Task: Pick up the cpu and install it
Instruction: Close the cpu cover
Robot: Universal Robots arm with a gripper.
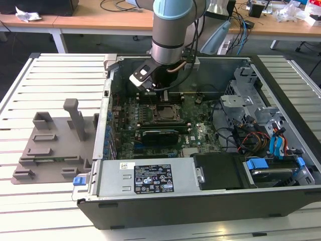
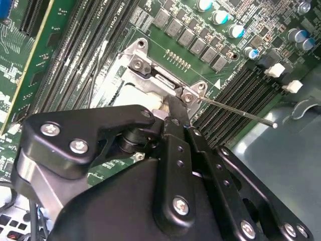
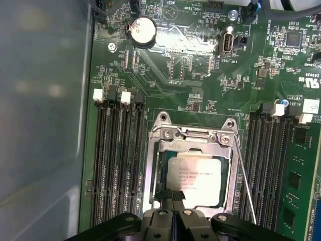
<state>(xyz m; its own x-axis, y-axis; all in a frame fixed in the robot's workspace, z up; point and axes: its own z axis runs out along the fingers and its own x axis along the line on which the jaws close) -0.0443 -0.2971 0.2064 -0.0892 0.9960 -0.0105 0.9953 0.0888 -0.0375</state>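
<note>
Green motherboard (image 3: 200,75) underneath — cpu (image 3: 198,175) lies flat within socket frame (image 3: 193,133); gripper (image 3: 170,197) closed with nothing between its fingers, tips at the cpu's edge, likely nudging it square, not gripping.

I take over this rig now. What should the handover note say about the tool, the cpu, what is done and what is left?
The tool: looks shut, its tip low at the edge of the cpu; contact unclear.
The cpu lies flat in the socket.
Done: cpu is in the socket.
Left: the lever looks unlatched, and the tool is not yet away.
</note>
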